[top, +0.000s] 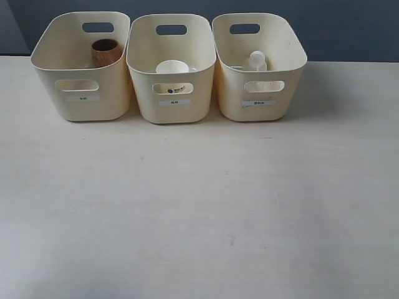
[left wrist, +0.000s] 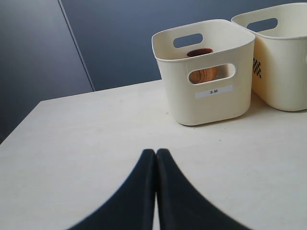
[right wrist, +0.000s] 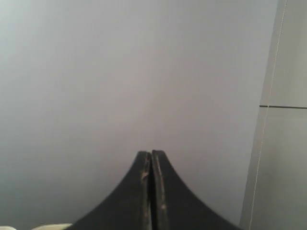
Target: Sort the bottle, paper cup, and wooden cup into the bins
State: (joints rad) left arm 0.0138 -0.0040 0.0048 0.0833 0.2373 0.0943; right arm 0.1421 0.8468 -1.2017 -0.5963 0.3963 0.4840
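Exterior: wooden cup sits in left bin, paper cup in middle bin, bottle in right bin. The bins stand side by side at the far side of the table.

Left wrist: left gripper is pressed together and empty, over the table, well apart from left bin. The wooden cup shows through the handle cutout.

Right wrist: right gripper is pressed together with nothing pinched, facing a grey wall.
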